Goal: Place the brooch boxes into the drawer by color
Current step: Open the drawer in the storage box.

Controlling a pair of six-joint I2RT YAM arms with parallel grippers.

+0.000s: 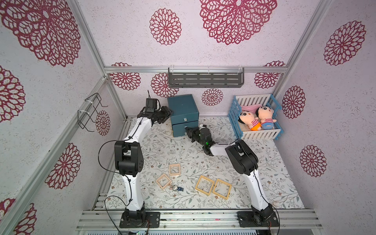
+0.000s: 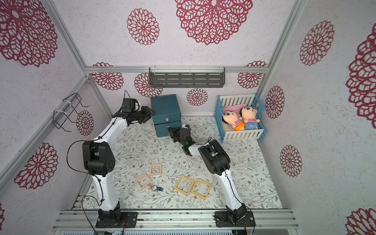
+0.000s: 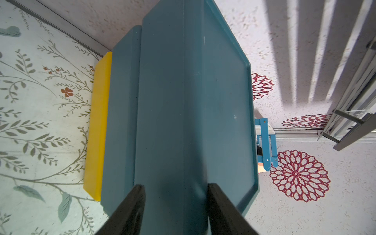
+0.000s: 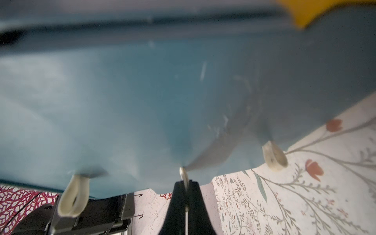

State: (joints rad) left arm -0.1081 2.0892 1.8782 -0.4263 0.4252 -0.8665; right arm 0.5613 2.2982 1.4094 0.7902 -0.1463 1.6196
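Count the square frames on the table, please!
4: two small pale frames nearer the left arm, two bigger yellow-tan frames nearer the right arm. More may be hidden.

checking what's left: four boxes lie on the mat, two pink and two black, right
Not quite. Four boxes do lie on the mat, but they are two pink boxes and two yellow-tan boxes, not black. Both top views show it.
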